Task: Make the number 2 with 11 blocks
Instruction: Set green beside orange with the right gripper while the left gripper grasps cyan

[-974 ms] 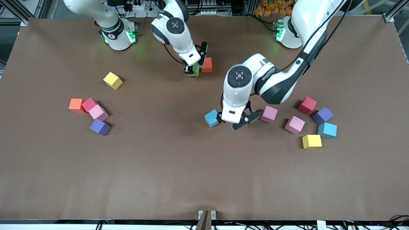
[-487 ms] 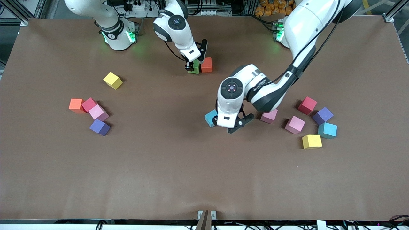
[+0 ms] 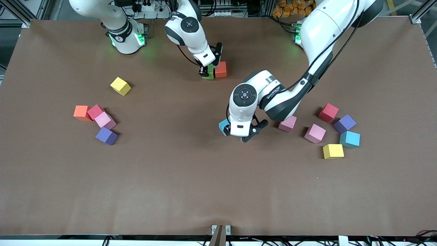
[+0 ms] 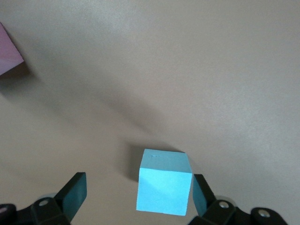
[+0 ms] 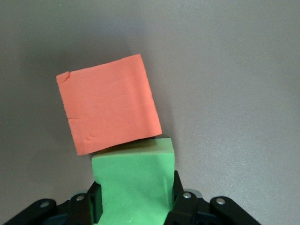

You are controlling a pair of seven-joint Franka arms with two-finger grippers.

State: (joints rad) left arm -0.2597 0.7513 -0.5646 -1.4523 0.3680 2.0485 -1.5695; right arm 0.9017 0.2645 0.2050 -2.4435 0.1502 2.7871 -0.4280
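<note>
My right gripper (image 3: pixel 207 70) is shut on a green block (image 3: pixel 208 74) that rests on the table against an orange-red block (image 3: pixel 221 69), near the robots' bases. In the right wrist view the green block (image 5: pixel 133 183) fills the jaws and touches the orange-red block (image 5: pixel 108 110). My left gripper (image 3: pixel 236 133) is open and low over a light blue block (image 3: pixel 223 127) at mid-table. The left wrist view shows that block (image 4: pixel 165 185) between the fingers (image 4: pixel 75 193), close to one pad and gripped by neither. No number 2 is in view.
Toward the right arm's end lie a yellow block (image 3: pixel 120 86) and a cluster of orange (image 3: pixel 81 112), red (image 3: pixel 95 111), pink (image 3: pixel 104 120) and purple (image 3: pixel 106 136). Toward the left arm's end: two pink (image 3: pixel 287 123) (image 3: pixel 315 133), red (image 3: pixel 328 112), purple (image 3: pixel 344 123), light blue (image 3: pixel 350 139), yellow (image 3: pixel 333 151).
The left gripper has slid toward the light blue block and now hovers over it, still open. The right gripper has lowered the green block beside the orange-red one.
</note>
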